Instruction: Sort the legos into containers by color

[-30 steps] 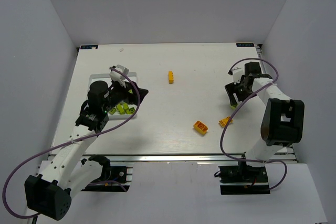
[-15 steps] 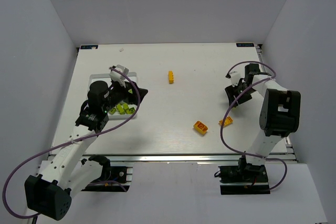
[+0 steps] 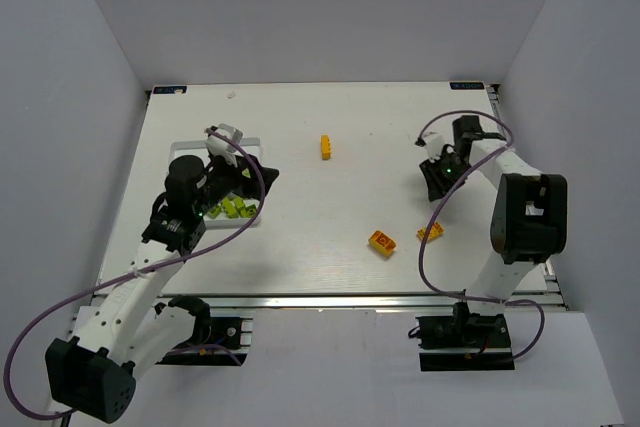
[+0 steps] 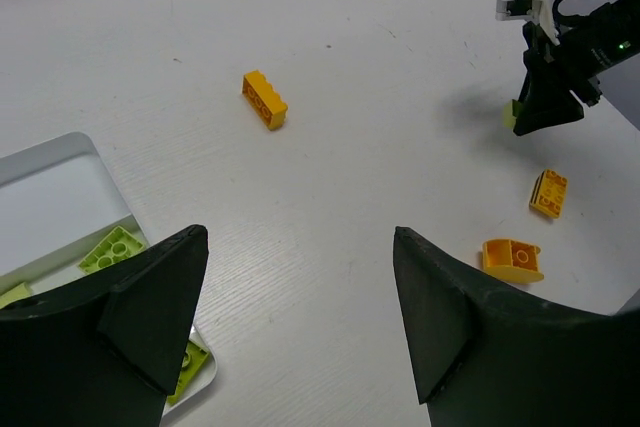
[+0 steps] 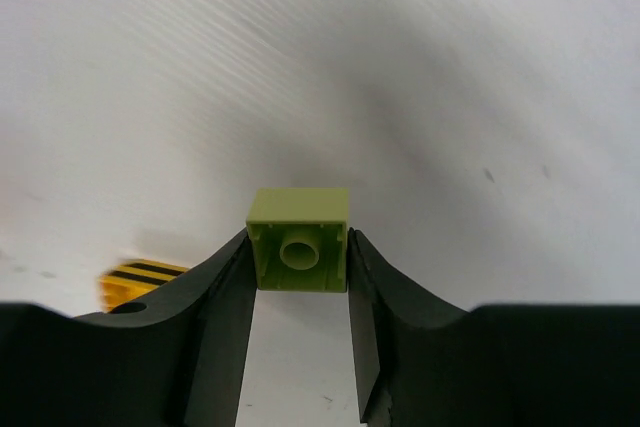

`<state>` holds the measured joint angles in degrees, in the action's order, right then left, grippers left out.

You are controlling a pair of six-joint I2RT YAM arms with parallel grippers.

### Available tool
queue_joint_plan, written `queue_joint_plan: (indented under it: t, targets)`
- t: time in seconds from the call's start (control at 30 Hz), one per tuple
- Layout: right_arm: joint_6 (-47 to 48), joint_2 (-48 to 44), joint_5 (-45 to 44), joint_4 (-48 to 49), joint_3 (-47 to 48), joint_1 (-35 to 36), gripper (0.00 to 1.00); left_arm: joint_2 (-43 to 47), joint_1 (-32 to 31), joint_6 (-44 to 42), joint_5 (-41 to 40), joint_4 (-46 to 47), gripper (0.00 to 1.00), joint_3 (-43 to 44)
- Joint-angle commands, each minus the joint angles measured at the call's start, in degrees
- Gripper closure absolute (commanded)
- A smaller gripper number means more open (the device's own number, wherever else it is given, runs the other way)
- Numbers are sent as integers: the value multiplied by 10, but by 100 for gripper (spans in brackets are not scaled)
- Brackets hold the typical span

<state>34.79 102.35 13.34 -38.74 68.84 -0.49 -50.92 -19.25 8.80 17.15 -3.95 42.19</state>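
My right gripper is shut on a lime green brick, held just above the table at the right side; its hollow underside faces the wrist camera. The brick also shows in the left wrist view. My left gripper is open and empty at the right edge of the white tray. Several lime green bricks lie in the tray's near compartment. Three orange-yellow bricks lie on the table: one far centre, one near centre, and a striped one beside it.
The table's right edge and the side wall are close behind my right arm. The tray shows a bare compartment in the left wrist view. The striped orange brick lies just on the near side of my right fingers.
My right gripper has swung a little left, away from the table's right edge, with the green brick in it. My left arm has hardly moved.
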Motion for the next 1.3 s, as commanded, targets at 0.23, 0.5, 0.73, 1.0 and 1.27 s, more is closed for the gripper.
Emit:
queue_joint_plan:
  t: [0.23, 0.5, 0.73, 1.0, 1.27]
  targets:
    - [-60, 68, 70, -29, 274, 324, 98, 125, 3, -11, -128, 27, 16, -19]
    - [-39, 323, 45, -14, 648, 472, 97, 199, 3, -30, -162, 66, 10, -60]
    - [-63, 332, 4, 181, 582, 530, 92, 188, 3, -40, -163, 53, 9, -48]
    - [-81, 377, -12, 226, 596, 546, 76, 183, 9, -43, -163, 49, 9, -44]
    - [-84, 400, -28, 245, 605, 542, 61, 179, 9, -42, -163, 49, 9, -43]
